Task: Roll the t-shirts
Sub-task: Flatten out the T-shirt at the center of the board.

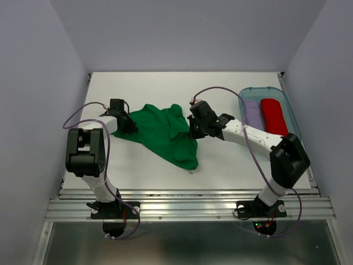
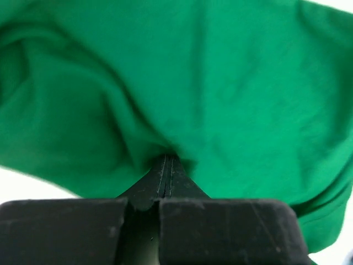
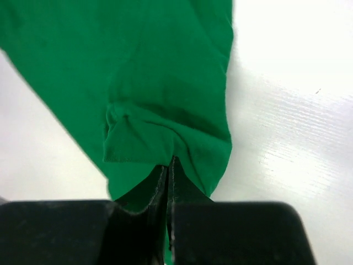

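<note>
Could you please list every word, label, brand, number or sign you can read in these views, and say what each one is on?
None: no readable text appears in any view.
The green t-shirt is plain, with no print or visible tag.
The red fabric roll, the lavender fabric roll and their clear blue tray carry no markings.
The left end effector and the right end effector, both shut on the shirt, show no lettering.

Counted by kind
One green t-shirt (image 1: 165, 135) mid-frame; two fabric rolls at right, a red roll (image 1: 273, 116) and a lavender roll (image 1: 252, 112); one tray (image 1: 266, 88); two pincers: left pincer (image 1: 128, 125), right pincer (image 1: 193, 129).
</note>
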{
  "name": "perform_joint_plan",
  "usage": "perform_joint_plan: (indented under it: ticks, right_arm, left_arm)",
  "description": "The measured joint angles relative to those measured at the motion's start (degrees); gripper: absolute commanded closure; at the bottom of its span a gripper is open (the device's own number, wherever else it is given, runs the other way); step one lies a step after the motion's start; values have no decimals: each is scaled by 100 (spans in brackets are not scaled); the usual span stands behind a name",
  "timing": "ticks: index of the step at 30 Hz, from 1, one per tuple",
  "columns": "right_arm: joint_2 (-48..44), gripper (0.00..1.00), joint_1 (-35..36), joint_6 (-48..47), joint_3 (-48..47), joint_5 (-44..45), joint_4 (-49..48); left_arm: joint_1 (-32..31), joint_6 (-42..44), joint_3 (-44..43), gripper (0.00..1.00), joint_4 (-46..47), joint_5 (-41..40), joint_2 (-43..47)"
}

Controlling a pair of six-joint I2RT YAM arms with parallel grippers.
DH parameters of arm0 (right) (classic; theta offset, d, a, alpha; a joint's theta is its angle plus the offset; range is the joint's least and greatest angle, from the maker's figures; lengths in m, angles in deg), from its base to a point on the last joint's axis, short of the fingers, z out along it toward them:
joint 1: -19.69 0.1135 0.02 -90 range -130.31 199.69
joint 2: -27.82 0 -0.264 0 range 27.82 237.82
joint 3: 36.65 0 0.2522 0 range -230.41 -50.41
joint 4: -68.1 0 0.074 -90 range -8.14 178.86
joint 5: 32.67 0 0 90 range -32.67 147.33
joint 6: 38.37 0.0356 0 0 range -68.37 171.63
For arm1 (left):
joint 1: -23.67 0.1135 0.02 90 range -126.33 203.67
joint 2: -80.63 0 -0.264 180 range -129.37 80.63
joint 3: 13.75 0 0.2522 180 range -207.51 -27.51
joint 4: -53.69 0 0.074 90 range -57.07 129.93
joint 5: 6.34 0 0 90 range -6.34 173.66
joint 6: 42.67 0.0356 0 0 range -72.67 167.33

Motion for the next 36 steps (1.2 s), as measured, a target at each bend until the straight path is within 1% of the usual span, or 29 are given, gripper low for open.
perform_joint_plan:
  ticks: [4, 7, 9, 13, 18, 21, 24, 25, 26, 28, 29, 30, 32, 33, 35, 36]
  right_arm:
    - [-715, 99, 0, 7, -50, 37, 94]
    - [-1237, 99, 0, 4, -199, 144, 197]
    - [-1598, 99, 0, 4, -334, 227, 251]
    - [-2162, 99, 0, -26, -588, 463, 374]
    - [-2498, 99, 0, -72, -828, 752, 549]
    - [-2542, 99, 0, -90, -887, 907, 597]
    - [-2544, 99, 0, -90, -887, 1169, 750]
    - [-2544, 99, 0, -90, -887, 1211, 782]
    - [-2544, 99, 0, -92, -887, 1298, 841]
    - [-2544, 99, 0, -90, -887, 1416, 898]
    - [-2544, 99, 0, -90, -881, 1467, 931]
    - [-2544, 99, 0, -87, -874, 1484, 953]
    - [-2544, 99, 0, -83, -841, 1508, 966]
    - [-2544, 99, 0, -81, -809, 1508, 968]
    - [-2542, 99, 0, -61, -745, 1499, 990]
    - [-2542, 99, 0, -52, -721, 1495, 990]
  left_arm:
    - [-2, -17, -94, 100, 105, 144, -94]
    - [-2, 7, -127, 100, 114, 175, 26]
    - [0, 33, -164, 100, 15, 149, 315]
    - [46, 107, -540, 100, -190, 66, 1314]
    - [118, 302, -1561, 100, -225, -131, 2459]
    - [138, 468, -1875, 100, -302, -186, 2667]
    - [138, 573, -1886, 99, -444, -236, 2616]
    - [138, 595, -1792, 95, -503, -229, 2514]
    - [138, 621, -1683, 81, -579, -192, 2380]
    - [138, 658, -1397, 61, -669, -87, 2081]
    - [138, 686, -1215, 43, -739, -2, 1926]
    - [136, 691, -1038, 36, -785, 39, 1781]
    - [136, 702, -745, 26, -968, 109, 1537]
    - [133, 728, -599, 18, -1021, 122, 1423]
    - [131, 693, -291, 11, -1032, 103, 1333]
    - [131, 686, -170, 10, -1036, 87, 1327]
